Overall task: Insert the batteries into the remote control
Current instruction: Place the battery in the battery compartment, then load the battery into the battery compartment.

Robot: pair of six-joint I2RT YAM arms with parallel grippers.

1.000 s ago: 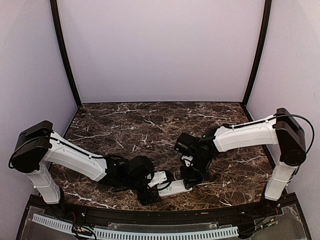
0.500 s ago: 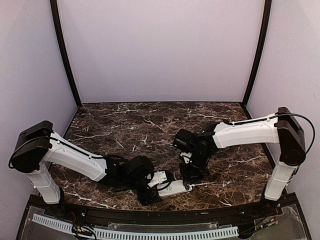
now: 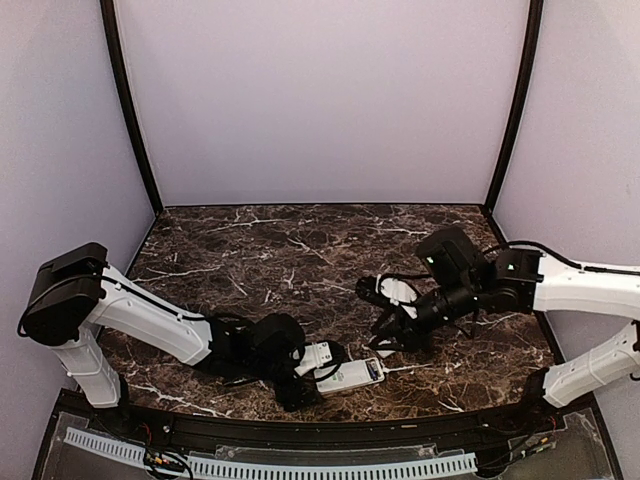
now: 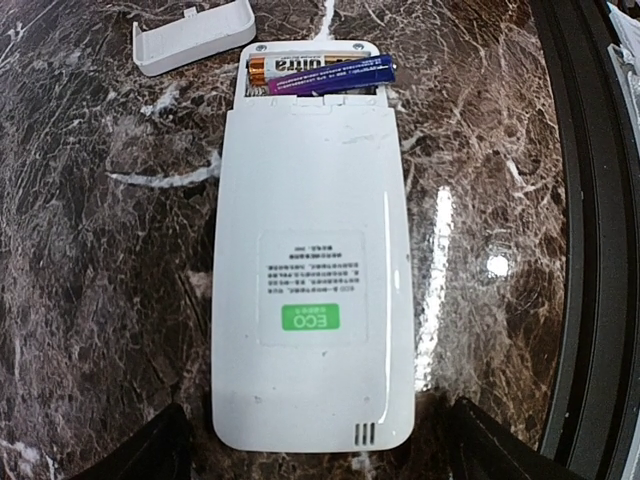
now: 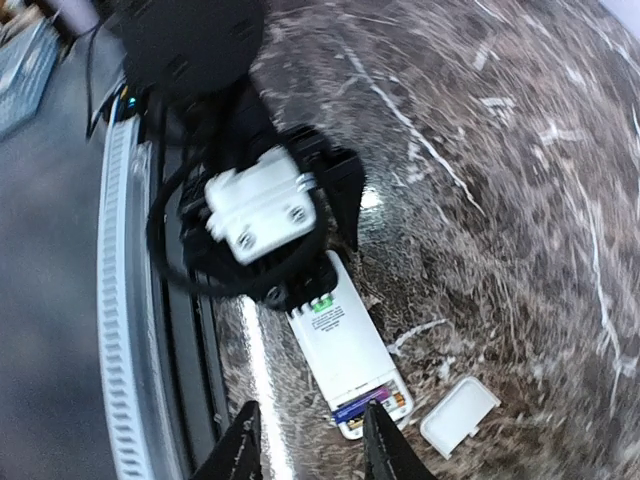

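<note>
The white remote control point(image 4: 312, 270) lies back up on the marble, its battery bay open at the far end. One gold battery point(image 4: 290, 64) sits in the bay and one bluish-purple battery point(image 4: 335, 76) lies slanted across it. My left gripper point(image 4: 315, 455) is open, its fingers point(image 4: 150, 450) on either side of the remote's near end without touching it. My right gripper point(image 5: 305, 455) is open and empty, held above and back from the remote point(image 5: 345, 345) and its batteries point(image 5: 365, 405). In the top view the remote point(image 3: 352, 375) lies between the left gripper point(image 3: 322, 370) and the right gripper point(image 3: 388, 340).
The loose white cover plate point(image 4: 195, 35) lies just beyond the remote's open end, and it also shows in the right wrist view point(image 5: 460, 415). The table's black front rim point(image 4: 590, 240) runs close alongside the remote. Purple walls enclose the marble table point(image 3: 300, 250).
My right gripper has lifted off the remote's battery end and risen almost straight up, the arm's elbow dropping low. The left arm and the remote have stayed put.
</note>
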